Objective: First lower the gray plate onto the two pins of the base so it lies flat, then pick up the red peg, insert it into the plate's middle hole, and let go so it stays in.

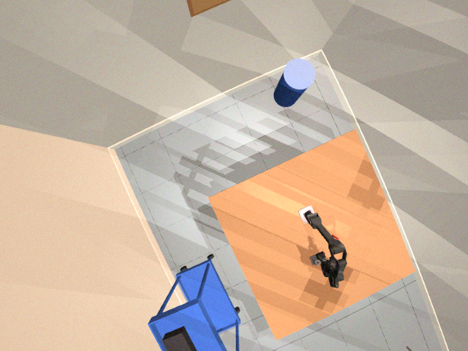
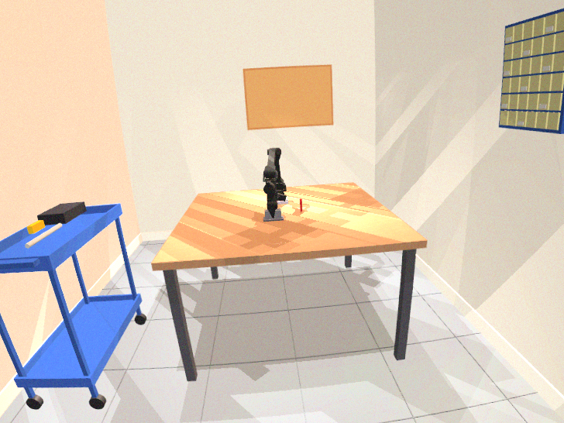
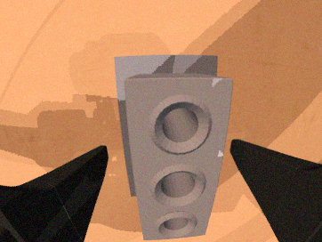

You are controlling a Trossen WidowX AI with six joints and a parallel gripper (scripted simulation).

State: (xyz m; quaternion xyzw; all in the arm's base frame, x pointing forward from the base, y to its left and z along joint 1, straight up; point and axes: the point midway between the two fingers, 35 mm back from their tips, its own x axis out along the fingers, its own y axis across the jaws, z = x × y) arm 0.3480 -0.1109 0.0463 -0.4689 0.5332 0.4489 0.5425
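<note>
Gripper: the gripper [image 3: 168, 164] points down at the table [image 2: 364, 229] with its two dark fingers spread wide apart, one on each side of the plate, touching nothing and holding nothing.
Plate: the gray plate [image 3: 178, 156] lies between the open fingers, clear of both. It shows three round holes in a row along its length, the largest at the far end. It sits on top of the base.
Base: the base [image 3: 139, 69] is a lighter gray block under the plate; only its far edge and one side strip show from the wrist view. Whether the pins pass through the plate's outer holes cannot be told.
Peg: the red peg [image 2: 300, 204] stands upright on the table, just beside the arm and apart from the plate, on the side toward the wall with the blue rack.
Arm: the black arm [image 2: 272, 182] rises from its white mount [image 1: 305, 213] near the table's middle and bends over the plate.
Cart: a blue cart [image 2: 59, 255] stands on the floor well apart from the table.
</note>
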